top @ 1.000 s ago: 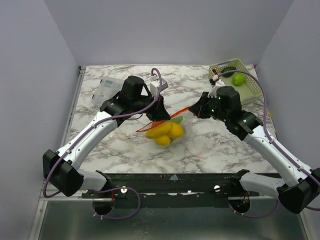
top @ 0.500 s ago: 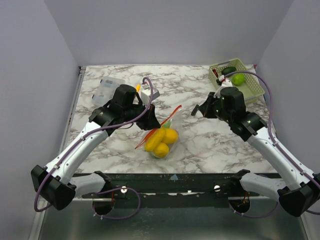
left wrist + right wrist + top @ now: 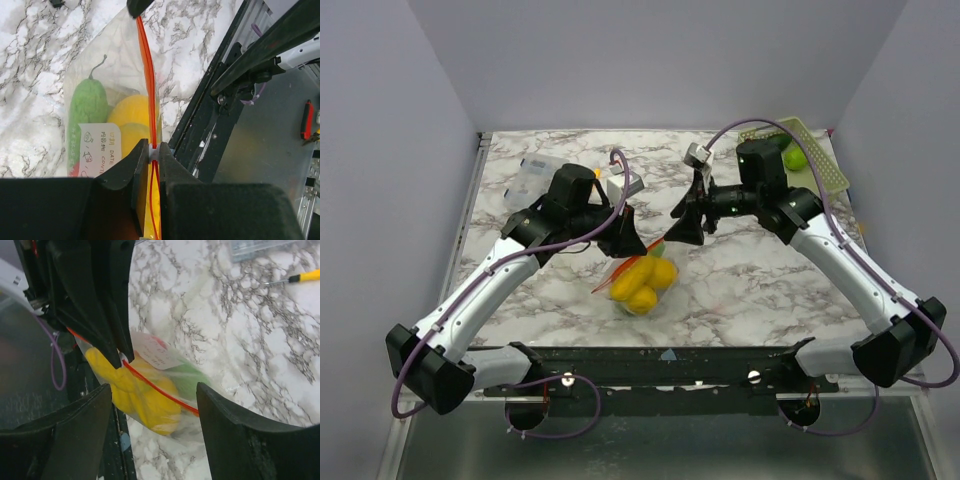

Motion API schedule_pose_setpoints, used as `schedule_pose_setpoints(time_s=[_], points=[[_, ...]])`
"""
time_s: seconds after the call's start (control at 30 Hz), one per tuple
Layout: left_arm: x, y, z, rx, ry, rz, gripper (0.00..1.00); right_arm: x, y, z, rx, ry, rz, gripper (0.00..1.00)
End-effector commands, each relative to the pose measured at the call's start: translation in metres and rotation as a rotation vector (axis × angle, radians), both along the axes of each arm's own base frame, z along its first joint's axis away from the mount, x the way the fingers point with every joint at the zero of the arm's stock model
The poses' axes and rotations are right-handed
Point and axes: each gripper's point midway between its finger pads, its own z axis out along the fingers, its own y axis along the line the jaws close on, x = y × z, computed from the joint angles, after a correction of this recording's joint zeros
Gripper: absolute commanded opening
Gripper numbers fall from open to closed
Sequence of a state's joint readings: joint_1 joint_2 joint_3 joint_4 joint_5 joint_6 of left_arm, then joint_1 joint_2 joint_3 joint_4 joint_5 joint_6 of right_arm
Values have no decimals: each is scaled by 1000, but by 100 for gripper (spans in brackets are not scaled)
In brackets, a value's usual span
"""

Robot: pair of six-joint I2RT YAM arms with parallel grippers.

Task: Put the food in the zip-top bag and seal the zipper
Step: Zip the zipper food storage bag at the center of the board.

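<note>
The zip-top bag [image 3: 645,285] hangs over the marble table from my left gripper [image 3: 625,237]. It holds the food: yellow fruits [image 3: 642,278] and a green vegetable [image 3: 87,107]. In the left wrist view my left gripper [image 3: 154,152] is shut on the orange-red zipper [image 3: 147,75] at its white slider. My right gripper [image 3: 682,228] stands open just right of the bag's top, one black fingertip [image 3: 137,5] by the zipper's far end. In the right wrist view the zipper [image 3: 160,390] and yellow fruit [image 3: 145,400] lie between its spread fingers [image 3: 240,435], untouched.
A pale green basket [image 3: 818,160] with a green fruit [image 3: 796,158] stands at the back right. A clear box [image 3: 532,178] sits at the back left, a yellow-handled screwdriver [image 3: 305,276] near it. The black frame rail [image 3: 670,360] runs along the table's near edge.
My right gripper has opened wide and swung in from the right towards the bag's top. My left gripper carried the bag a little left and nearer, then held still, still shut on the zipper.
</note>
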State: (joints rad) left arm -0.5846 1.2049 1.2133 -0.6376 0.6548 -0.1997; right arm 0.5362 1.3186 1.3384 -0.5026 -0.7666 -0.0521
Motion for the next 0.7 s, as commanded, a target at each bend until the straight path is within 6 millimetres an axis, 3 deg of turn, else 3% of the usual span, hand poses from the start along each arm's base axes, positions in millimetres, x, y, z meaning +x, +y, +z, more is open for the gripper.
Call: schedule_pose_setpoints(time_s=[0.0, 0.27, 0.67], points=[[-3, -8, 28, -76, -42, -42, 0, -29, 15, -5, 27, -121, 273, 72], [-6, -11, 27, -91, -32, -72, 0, -31, 28, -16, -24, -263, 374, 69], [-10, -12, 25, -103, -37, -98, 0, -36, 31, -62, -191, -245, 497, 40]])
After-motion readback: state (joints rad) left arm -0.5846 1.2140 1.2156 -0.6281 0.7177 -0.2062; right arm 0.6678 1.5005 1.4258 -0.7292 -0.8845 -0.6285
